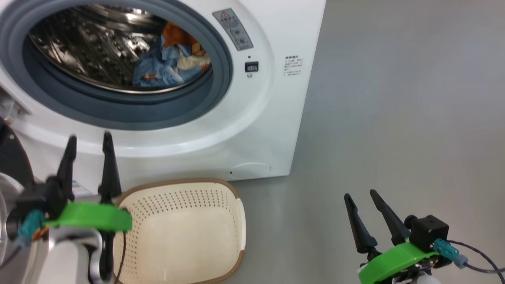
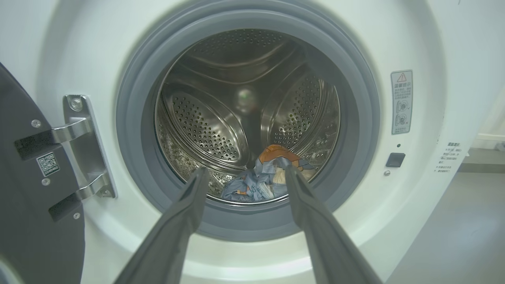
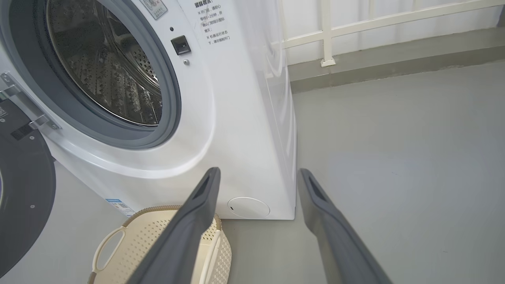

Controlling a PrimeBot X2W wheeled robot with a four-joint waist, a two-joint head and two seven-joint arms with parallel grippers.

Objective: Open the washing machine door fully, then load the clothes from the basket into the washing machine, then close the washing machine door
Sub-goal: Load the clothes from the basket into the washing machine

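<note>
Left hand [image 1: 89, 137] short of clothes [image 1: 165, 67]

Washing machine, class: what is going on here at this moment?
A two-armed robot is doing laundry. The washing machine door stands open, and the clothes lie in the drum of the washing machine. The basket on the floor is empty. The left gripper and right gripper are open, holding nothing. Only closing the door remains.

washing machine [image 1: 276, 118] white, gasket [image 1: 118, 114] grey, drum [image 2: 205, 126] shiny steel with rows of holes. clothes [image 1: 165, 67] light blue with orange prints, cream patch. basket [image 1: 185, 236] cream, dotted with holes, brown rim. door [image 3: 23, 189] black. floor [image 1: 394, 118] plain grey.
</note>
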